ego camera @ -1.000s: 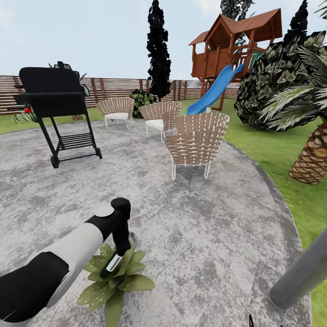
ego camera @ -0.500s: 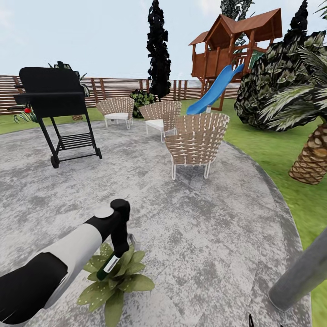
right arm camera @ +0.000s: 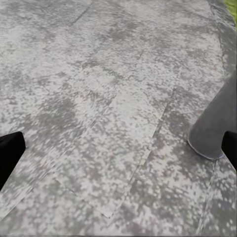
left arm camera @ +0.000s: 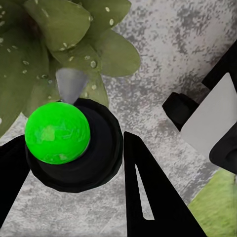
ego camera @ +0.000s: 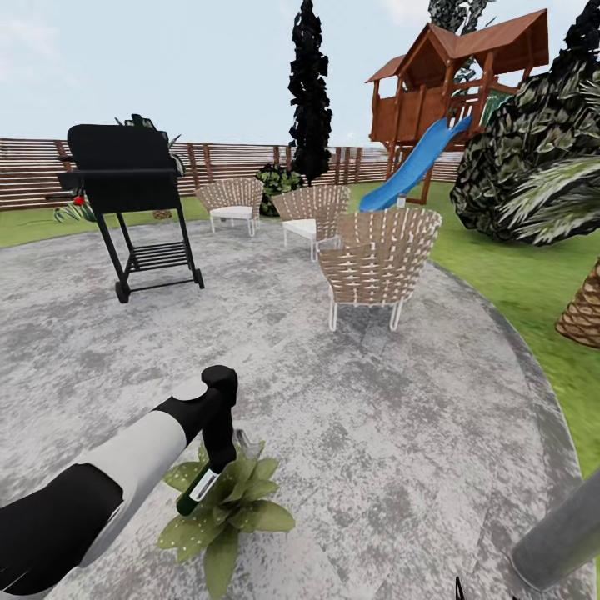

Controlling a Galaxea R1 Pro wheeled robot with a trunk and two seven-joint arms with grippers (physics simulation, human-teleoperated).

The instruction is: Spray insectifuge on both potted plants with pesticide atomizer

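Gripping the pesticide atomizer [ego camera: 197, 490], white label illegible, over potted plant [ego camera: 225, 517].

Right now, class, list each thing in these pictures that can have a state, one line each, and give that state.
left gripper: shut on the pesticide atomizer, above the plant.
pesticide atomizer: held, tilted over the leaves.
potted plant: upright on the patio, leaves speckled with droplets.
right gripper: open, holding nothing.
grill: lid closed.
wicker chairs: upright, unoccupied.
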